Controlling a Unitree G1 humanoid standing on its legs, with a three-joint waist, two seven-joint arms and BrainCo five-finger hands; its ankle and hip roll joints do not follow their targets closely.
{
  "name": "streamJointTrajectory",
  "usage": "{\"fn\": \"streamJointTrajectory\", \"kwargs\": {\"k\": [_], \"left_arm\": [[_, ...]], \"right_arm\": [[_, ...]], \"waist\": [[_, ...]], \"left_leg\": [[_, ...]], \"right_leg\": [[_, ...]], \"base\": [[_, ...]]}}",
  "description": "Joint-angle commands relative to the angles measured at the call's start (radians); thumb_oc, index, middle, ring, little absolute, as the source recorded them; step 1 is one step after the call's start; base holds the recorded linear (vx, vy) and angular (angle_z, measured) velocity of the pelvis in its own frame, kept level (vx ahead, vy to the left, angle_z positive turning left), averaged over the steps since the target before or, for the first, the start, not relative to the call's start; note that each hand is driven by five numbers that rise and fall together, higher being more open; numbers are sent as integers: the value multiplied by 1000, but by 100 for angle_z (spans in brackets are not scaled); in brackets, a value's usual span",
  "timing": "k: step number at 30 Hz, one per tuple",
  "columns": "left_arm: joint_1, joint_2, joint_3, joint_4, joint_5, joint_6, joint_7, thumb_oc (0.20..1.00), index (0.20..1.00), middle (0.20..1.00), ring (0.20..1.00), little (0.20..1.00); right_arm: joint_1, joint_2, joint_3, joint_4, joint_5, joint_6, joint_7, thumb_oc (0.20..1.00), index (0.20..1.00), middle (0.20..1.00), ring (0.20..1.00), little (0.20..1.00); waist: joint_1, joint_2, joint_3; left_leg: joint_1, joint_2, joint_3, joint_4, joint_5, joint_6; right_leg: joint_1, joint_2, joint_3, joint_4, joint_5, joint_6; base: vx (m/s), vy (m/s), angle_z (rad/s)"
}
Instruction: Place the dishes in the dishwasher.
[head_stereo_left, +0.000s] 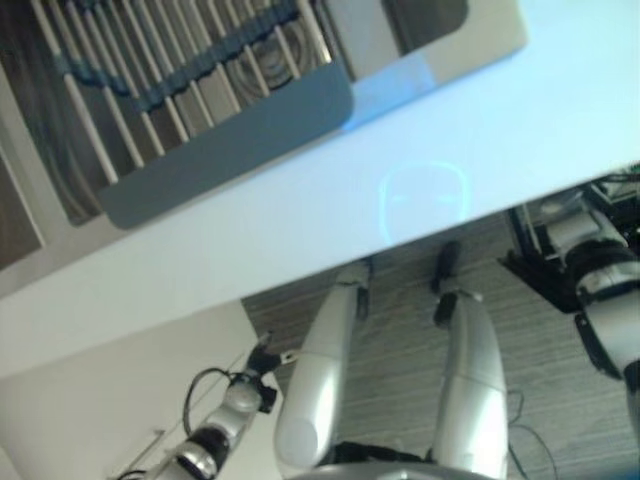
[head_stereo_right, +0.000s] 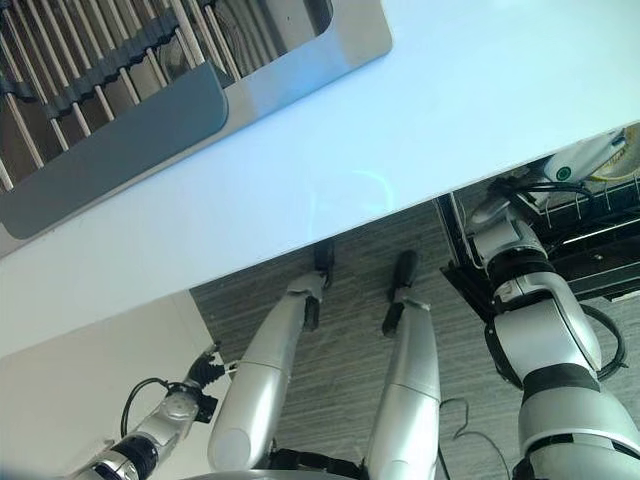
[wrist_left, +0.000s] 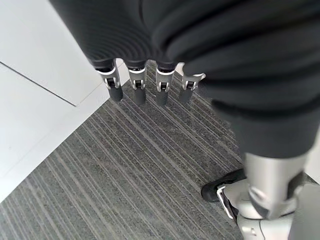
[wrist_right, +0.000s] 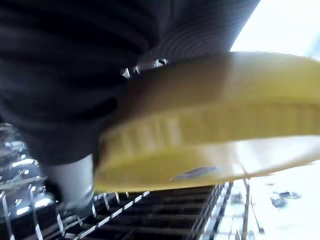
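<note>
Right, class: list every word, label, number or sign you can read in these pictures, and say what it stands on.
None can be read. The yellow dish in the right hand, the dishwasher rack, the drying rack and the counter show no legible print.

Your two head views look steeply down from above the white counter, a little apart side by side, and share its near edge, the drying rack at the far left and the grey striped floor below. Your left wrist view looks along the left hand down at that same floor from close by. Your right wrist view sits very close behind a yellow dish, facing the dishwasher rack beneath, which the right eye view also catches at its right edge.
</note>
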Motion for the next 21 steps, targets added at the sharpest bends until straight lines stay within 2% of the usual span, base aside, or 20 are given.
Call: {"fn": "streamJointTrajectory", "kwargs": {"k": [1,2,3,4,6,10,14,16,18,21], "left_arm": [[68,-27,-17,37,-27,9,12,1000,1000,1000,1000,1000],[70,-27,-16,37,-25,6,14,1000,1000,1000,1000,1000],[72,-26,-16,34,-26,6,31,1000,1000,1000,1000,1000],[75,-19,-7,19,-32,14,67,1000,1000,1000,1000,1000],[79,-13,6,9,-42,44,88,1000,1000,1000,1000,1000],[84,-23,44,28,-63,63,185,1000,1000,1000,1000,1000],[75,-40,82,79,-78,101,174,1000,1000,1000,1000,1000],[78,-44,97,103,-72,99,165,1000,1000,1000,1000,1000],[91,-52,113,130,-82,81,155,1000,1000,1000,1000,1000],[101,-69,140,158,-84,62,146,1000,1000,1000,1000,1000]], "right_arm": [[61,-35,27,14,-13,-52,36,1000,1000,1000,1000,1000],[60,-33,31,13,-8,-40,67,1000,1000,1000,1000,1000],[70,-26,35,10,31,-58,110,1000,1000,1000,1000,1000],[95,-9,28,-1,157,-118,230,1000,1000,1000,1000,1000],[127,18,10,-9,207,-152,280,1000,1000,1000,1000,1000],[186,77,-30,-21,259,-208,260,1000,1000,1000,1000,1000],[239,153,-74,-32,314,-245,312,1000,1000,1000,1000,1000],[267,186,-79,-42,368,-276,346,1000,1000,1000,1000,1000],[315,230,-83,-66,458,-336,410,1000,1000,1000,1000,1000],[395,282,-92,-124,490,-400,395,1000,1000,1000,1000,1000]], "waist": [[-1,90,-28],[0,90,-28],[-1,87,-28],[-4,83,-28],[-7,76,-28],[-11,63,-28],[-16,45,-28],[-17,33,-28],[-22,17,-28],[-32,-10,-28]], "left_leg": [[26,11,-33,-11,-60,-25],[26,11,-33,-11,-60,-25],[27,14,-32,-10,-60,-26],[35,15,-32,-15,-60,-26],[48,15,-33,-20,-60,-28],[113,19,-29,-57,-52,-28],[215,25,-24,-90,-56,-29],[266,29,-20,-102,-60,-30],[342,35,-15,-114,-69,-33],[457,44,-6,-141,-82,-36]], "right_leg": [[45,47,-19,56,-97,0],[46,47,-20,55,-98,0],[48,47,-20,54,-96,0],[54,49,-18,50,-95,-2],[69,53,-17,44,-96,-5],[129,51,-22,4,-84,-2],[227,39,-36,-32,-81,3],[280,33,-45,-49,-81,4],[356,26,-56,-68,-83,5],[474,19,-67,-108,-85,11]], "base": [[0,0,0],[0,0,0],[0,0,0],[0,0,0],[0,0,0],[1,5,-1],[-3,4,-2],[7,-16,2],[33,-17,9],[46,-11,9]]}}
